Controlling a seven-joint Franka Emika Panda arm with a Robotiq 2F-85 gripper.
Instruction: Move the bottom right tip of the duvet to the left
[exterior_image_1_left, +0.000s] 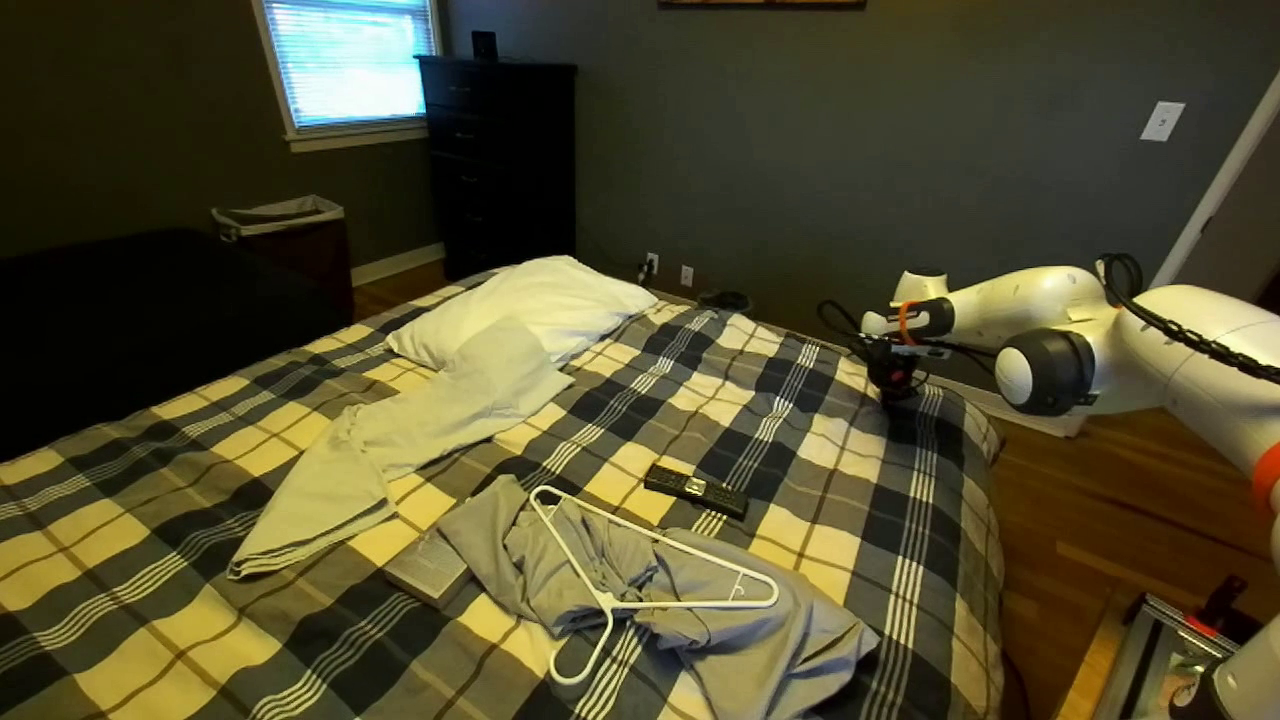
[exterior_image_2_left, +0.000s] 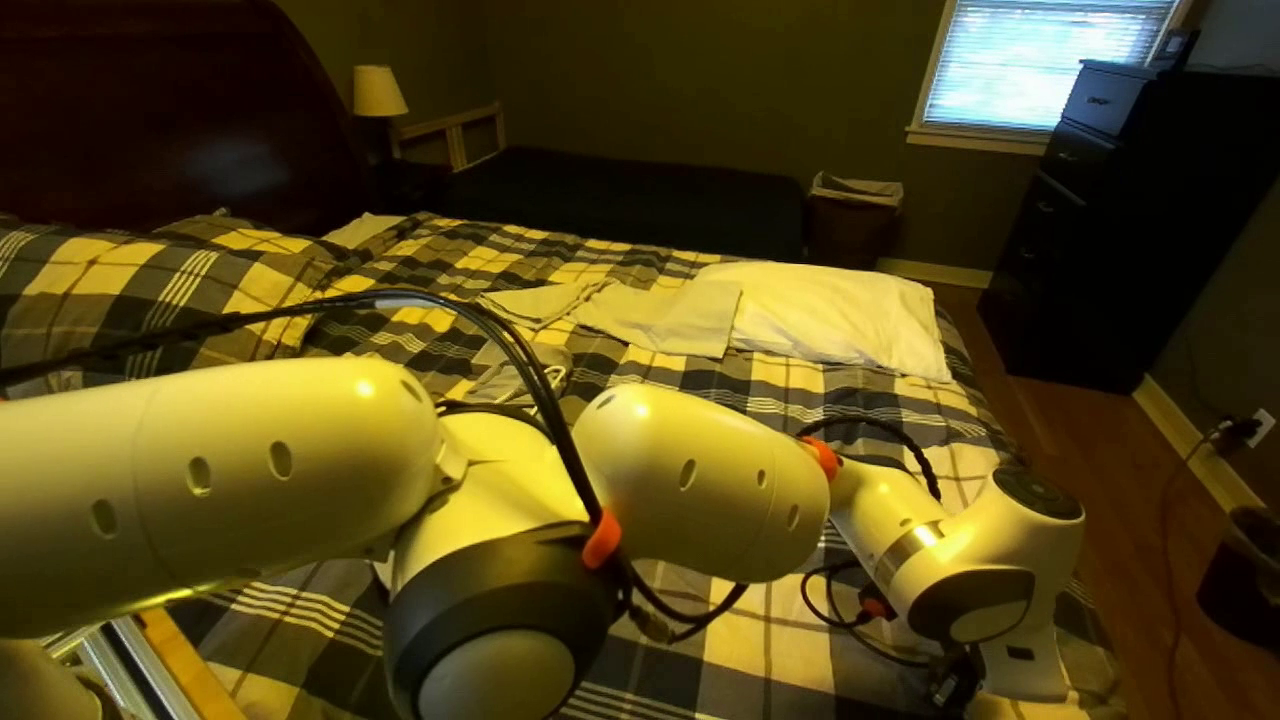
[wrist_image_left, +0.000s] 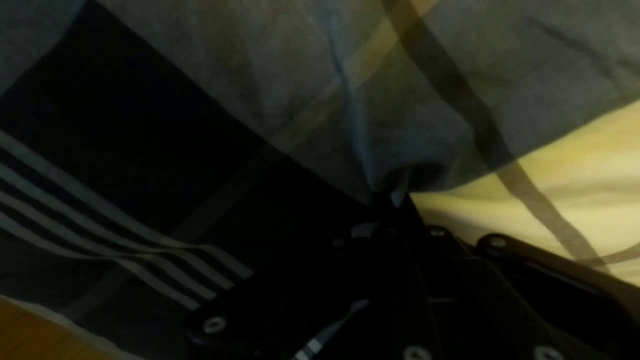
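The duvet (exterior_image_1_left: 700, 400), in yellow, black and grey-white checks, covers the bed in both exterior views (exterior_image_2_left: 560, 250). Its corner (exterior_image_1_left: 975, 425) drapes over the bed's end close to the gripper. My gripper (exterior_image_1_left: 897, 400) points down onto the duvet near this corner. In the wrist view the fingers (wrist_image_left: 392, 202) are closed together on a pinched fold of the duvet (wrist_image_left: 280, 65), with creases running into the fingertips. The picture is dark there. A hemmed edge shows at the lower left, beside the wood floor. In an exterior view the fingertips are hidden behind the wrist (exterior_image_2_left: 1020, 600).
A white pillow (exterior_image_1_left: 540, 300), beige cloth (exterior_image_1_left: 450, 400), black remote (exterior_image_1_left: 695, 490), grey garment (exterior_image_1_left: 780, 640), white hanger (exterior_image_1_left: 610, 600) and small grey box (exterior_image_1_left: 430, 568) lie on the duvet. A dark dresser (exterior_image_1_left: 500, 170) and laundry basket (exterior_image_1_left: 300, 250) stand beyond. Wood floor (exterior_image_1_left: 1100, 500) borders the bed.
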